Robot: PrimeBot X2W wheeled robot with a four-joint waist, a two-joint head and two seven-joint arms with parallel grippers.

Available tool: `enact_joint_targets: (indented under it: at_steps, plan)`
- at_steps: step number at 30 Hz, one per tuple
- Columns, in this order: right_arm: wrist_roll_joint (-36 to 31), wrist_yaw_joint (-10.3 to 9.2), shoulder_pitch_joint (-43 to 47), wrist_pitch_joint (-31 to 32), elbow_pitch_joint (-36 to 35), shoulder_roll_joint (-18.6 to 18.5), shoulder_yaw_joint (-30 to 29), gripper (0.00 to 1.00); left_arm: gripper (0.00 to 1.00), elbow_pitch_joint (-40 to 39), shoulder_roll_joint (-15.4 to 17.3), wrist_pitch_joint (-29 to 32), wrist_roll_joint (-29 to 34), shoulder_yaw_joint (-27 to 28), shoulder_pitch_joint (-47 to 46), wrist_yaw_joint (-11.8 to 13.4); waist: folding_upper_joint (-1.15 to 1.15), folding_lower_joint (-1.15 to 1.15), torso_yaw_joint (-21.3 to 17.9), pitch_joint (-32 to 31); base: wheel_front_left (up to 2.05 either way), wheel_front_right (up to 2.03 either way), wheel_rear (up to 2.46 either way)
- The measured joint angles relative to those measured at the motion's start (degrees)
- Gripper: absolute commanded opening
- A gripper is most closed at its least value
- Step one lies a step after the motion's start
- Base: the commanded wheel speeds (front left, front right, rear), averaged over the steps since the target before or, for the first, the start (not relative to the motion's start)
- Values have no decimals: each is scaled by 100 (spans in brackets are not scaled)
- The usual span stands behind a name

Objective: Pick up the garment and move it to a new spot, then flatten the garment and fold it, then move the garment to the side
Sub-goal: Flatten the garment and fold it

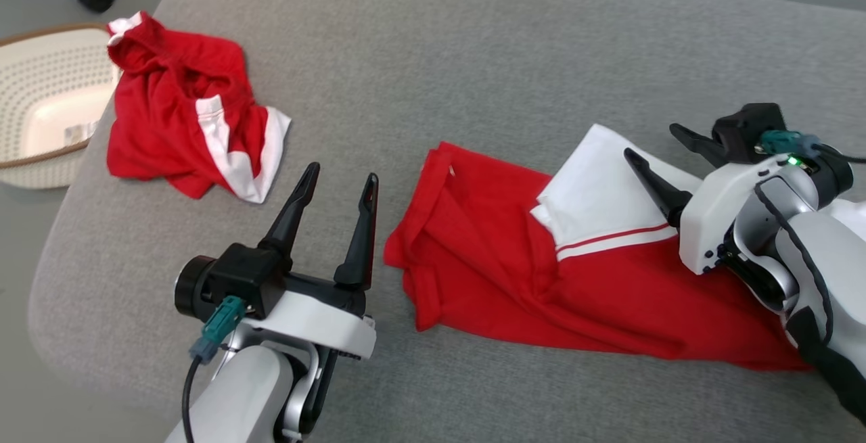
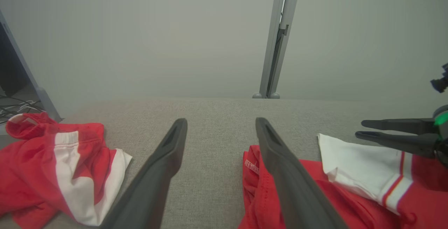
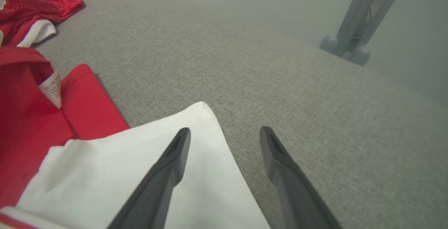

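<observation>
The garment [image 1: 487, 260] is red with a white sleeve panel [image 1: 595, 193] folded over it, and it lies partly folded on the grey cushion's right half. My left gripper [image 1: 341, 174] stands open just left of the garment's left edge, empty and apart from the cloth. In the left wrist view the left gripper [image 2: 220, 120] shows grey cushion between its fingers, with the garment [image 2: 350, 194] beside the right finger. My right gripper [image 1: 651, 141] is open over the white panel's far edge. In the right wrist view the right gripper [image 3: 225, 129] has one finger above the white panel [image 3: 122, 173], holding nothing.
A second red and white garment [image 1: 183, 111] lies crumpled at the cushion's far left. A perforated cream basket [image 1: 40, 159] sits beyond the left edge. A grey post [image 2: 276, 40] stands behind the cushion. Bare grey cushion [image 1: 473, 57] stretches across the back.
</observation>
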Motion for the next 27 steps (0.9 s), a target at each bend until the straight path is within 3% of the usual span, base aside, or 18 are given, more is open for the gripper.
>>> enact_joint_targets:
  at_steps: [9,10,12,19,27]
  plan:
    - [630,1,-841,157,687,-221,1188,100,100,301,-394,-36,212,153,-198,-302,0,0,422,426,0,0,0]
    - [691,0,-901,155,721,-222,1295,40,100,321,-417,-36,246,194,-197,-334,0,0,429,443,0,0,0]
    - [808,0,-994,55,802,-209,1424,0,100,349,-478,-37,304,288,-194,-382,0,0,404,446,0,0,0]
    - [1157,0,-1037,-768,782,-133,1564,0,100,404,-514,-37,521,591,-168,-498,0,0,133,346,0,0,0]
    - [1308,0,-634,-1797,99,-426,1026,0,100,400,-332,-37,690,953,-18,-509,0,0,-441,107,0,0,0]
